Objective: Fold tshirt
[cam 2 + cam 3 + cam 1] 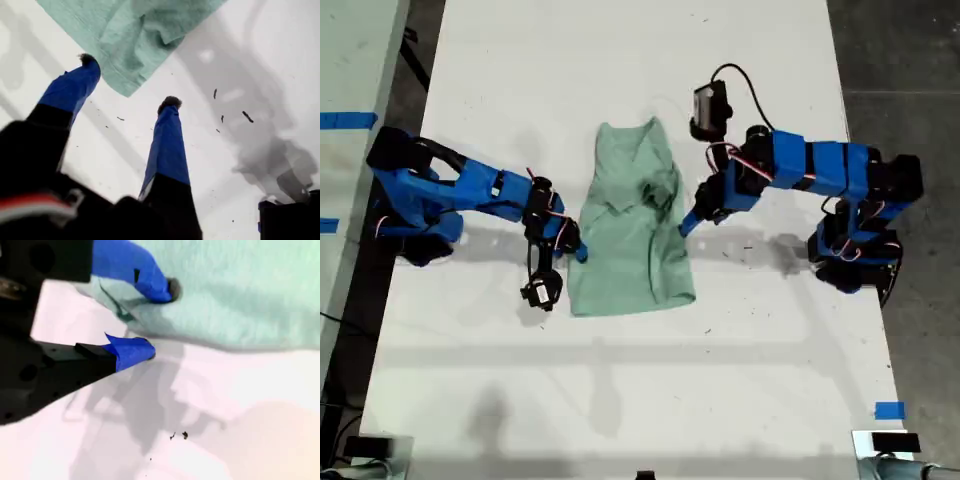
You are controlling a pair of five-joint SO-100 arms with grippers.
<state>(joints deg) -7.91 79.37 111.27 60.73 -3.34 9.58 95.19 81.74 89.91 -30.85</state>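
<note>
A white table (620, 400) fills the scene, with a small square of blue tape (889, 410) near its closest edge, toward the exterior view's right. Further in, the tshirt (630, 250) lies at the middle of the table between the two arms. It is partly folded into a narrow, wrinkled shape.

My second gripper (577, 250) (161, 320) sits at the cloth's straight edge on the exterior view's left. Its jaws are apart, with one fingertip (172, 289) over the fabric and the other above bare table.

My first gripper (686, 224) (129, 80) is at the opposite edge. It is spread wide and empty, with a corner of cloth (130, 45) just past its tips.
</note>
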